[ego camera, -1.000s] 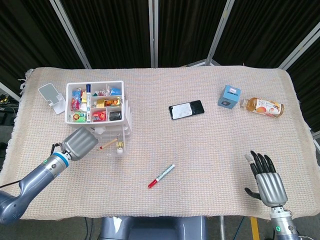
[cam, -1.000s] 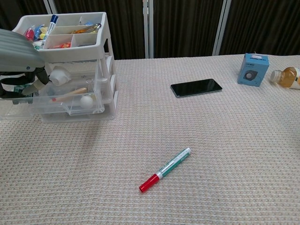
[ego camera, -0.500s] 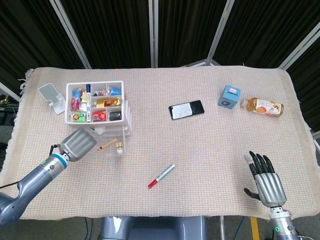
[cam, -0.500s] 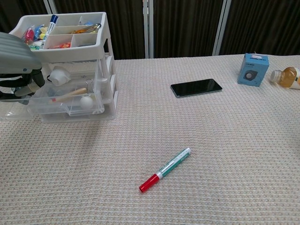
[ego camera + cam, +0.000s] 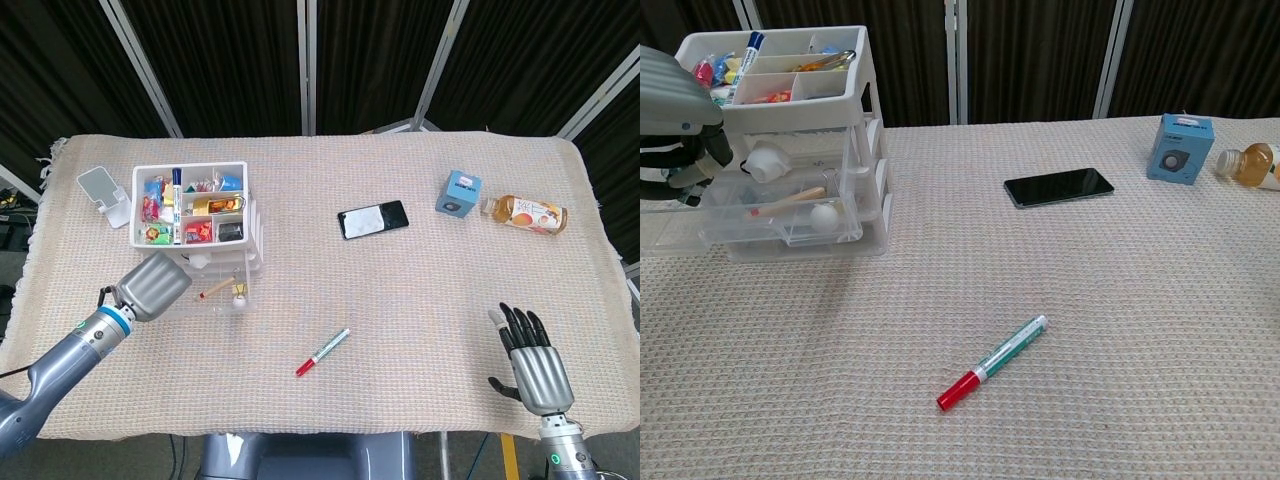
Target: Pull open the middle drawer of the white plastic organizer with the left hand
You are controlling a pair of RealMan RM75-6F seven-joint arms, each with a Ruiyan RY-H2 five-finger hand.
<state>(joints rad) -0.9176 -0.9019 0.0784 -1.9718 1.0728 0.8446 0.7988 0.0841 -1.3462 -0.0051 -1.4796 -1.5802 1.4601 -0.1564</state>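
- The white plastic organizer (image 5: 197, 225) is standing at the upper left of the head view, its open top tray holding a blue-capped marker and small colourful items.
- The middle drawer (image 5: 770, 205), clear plastic, is sitting pulled out toward the frame's lower left.
- The left hand (image 5: 155, 285) is over the left end of the drawer front; whether its fingers are gripping it cannot be told.
- The right hand (image 5: 530, 362) is resting at lower right, fingers extended and slightly apart, holding nothing.

Organizer (image 5: 200, 225) white frame, clear drawers; top tray full of mixed red, yellow, blue bits, plus a blue-capped white marker (image 5: 176, 203). Tablecloth (image 5: 400, 290) beige waffle weave. Pen (image 5: 992, 361) green barrel, red cap, white tip. Phone (image 5: 372, 219) black, glossy. Box (image 5: 1181, 147) light blue with a dark round print. Bottle (image 5: 527, 214) amber, label looks orange-white, too small to read. Both hands grey metal: left hand (image 5: 153, 285), right hand (image 5: 533, 362) with black fingers. Backdrop black.
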